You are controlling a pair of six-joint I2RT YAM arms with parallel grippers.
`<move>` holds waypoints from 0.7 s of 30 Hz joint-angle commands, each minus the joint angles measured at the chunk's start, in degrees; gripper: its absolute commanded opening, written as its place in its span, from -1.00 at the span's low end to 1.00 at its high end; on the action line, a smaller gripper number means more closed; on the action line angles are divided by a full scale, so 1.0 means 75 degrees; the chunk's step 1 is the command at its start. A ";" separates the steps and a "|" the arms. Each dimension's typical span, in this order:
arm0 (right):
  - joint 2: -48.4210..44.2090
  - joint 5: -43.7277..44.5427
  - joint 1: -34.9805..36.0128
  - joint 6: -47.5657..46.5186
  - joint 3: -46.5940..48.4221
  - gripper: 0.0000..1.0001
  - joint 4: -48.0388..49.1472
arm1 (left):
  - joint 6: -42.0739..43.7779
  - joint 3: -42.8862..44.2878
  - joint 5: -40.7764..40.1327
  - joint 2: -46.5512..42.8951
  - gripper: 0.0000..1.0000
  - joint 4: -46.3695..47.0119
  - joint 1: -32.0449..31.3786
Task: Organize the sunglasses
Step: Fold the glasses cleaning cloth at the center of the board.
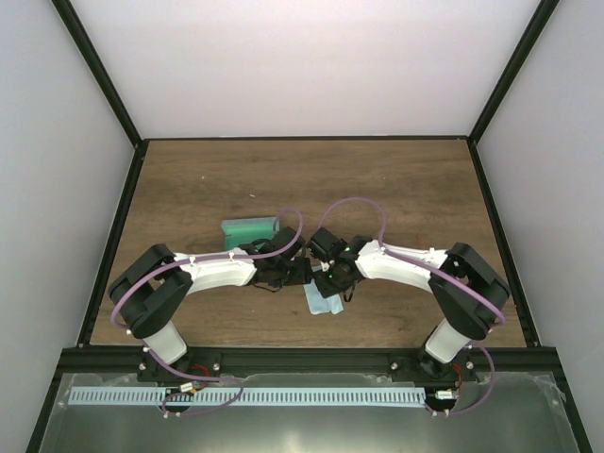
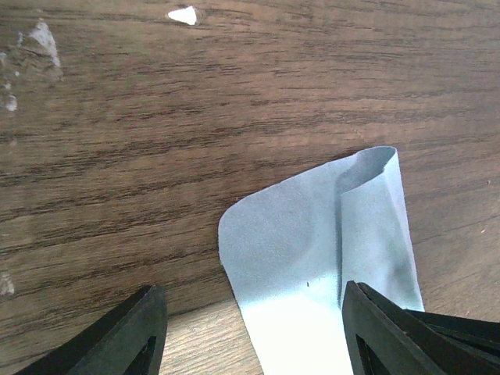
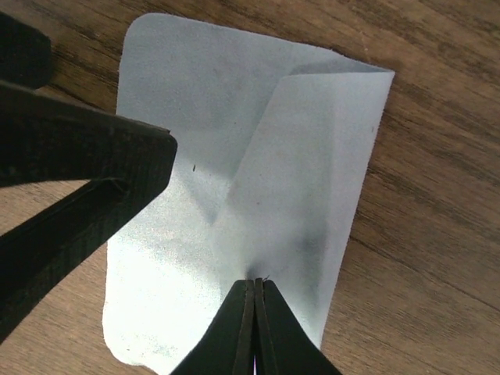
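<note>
The small light blue cloth (image 3: 234,156) lies on the wooden table with one corner folded over; it also shows in the left wrist view (image 2: 312,258) and in the top view (image 1: 322,301). My right gripper (image 3: 255,285) is shut, its tips pinching a pucker of the cloth. My left gripper (image 2: 254,336) is open just above the table, with the cloth's edge between its fingers (image 2: 144,328). The two grippers meet mid-table in the top view, left (image 1: 302,274) and right (image 1: 332,283). The grey-blue case (image 1: 250,229), green inside, lies behind the left gripper. The red sunglasses are hidden from view.
One left finger (image 3: 86,156) reaches over the cloth close to my right gripper. Black frame rails (image 1: 113,245) border the table left, right and back. A small white chip (image 2: 183,15) and pale scuffs (image 2: 39,43) mark the wood.
</note>
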 commanded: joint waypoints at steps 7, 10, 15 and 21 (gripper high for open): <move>-0.0102 0.0117 -0.0069 0.0046 0.0023 -0.99 0.0033 | 0.0003 -0.0340 -0.0050 0.0346 0.28 -0.0490 -0.0008; -0.0324 0.0204 -0.0224 0.0066 0.0009 -0.99 -0.0041 | 0.0003 -0.0344 -0.0053 0.0336 0.28 -0.0491 -0.0016; -0.0383 0.0040 -0.0376 0.0038 0.0013 -0.55 -0.0028 | -0.0002 -0.0351 -0.0032 0.0365 0.28 -0.0456 -0.0011; -0.0241 -0.0238 -0.0364 0.0028 -0.0015 -0.46 0.0076 | -0.0027 -0.0387 -0.0035 0.0341 0.28 -0.0445 -0.0010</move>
